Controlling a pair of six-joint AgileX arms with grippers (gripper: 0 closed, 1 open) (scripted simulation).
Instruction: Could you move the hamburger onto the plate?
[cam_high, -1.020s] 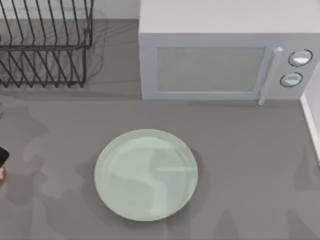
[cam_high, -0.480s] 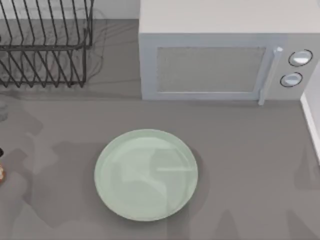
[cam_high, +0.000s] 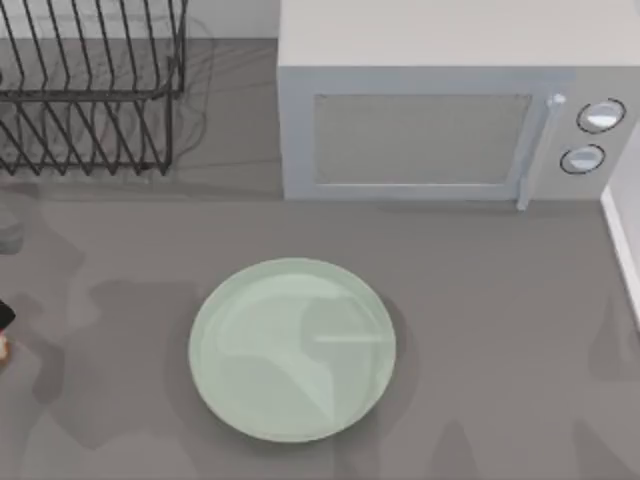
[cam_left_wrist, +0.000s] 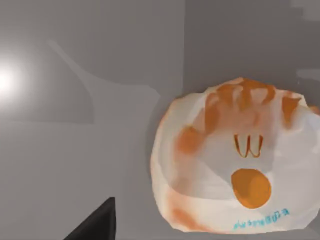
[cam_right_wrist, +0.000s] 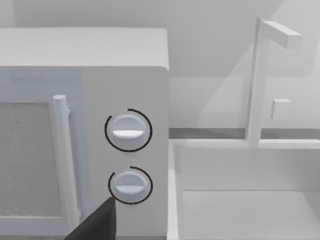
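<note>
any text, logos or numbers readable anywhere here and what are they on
"W": an orange W-like mark on the hamburger, above its orange spot, seen in the left wrist view.
A short line of blue print low on the hamburger: too small and blurred to read.
The microwave and its two dials carry no readable print.
The plate has none.

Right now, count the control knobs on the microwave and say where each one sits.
2. Both are on the microwave's panel right of its door handle: the upper knob above the lower knob. The right wrist view shows the same pair; none seem hidden.
</note>
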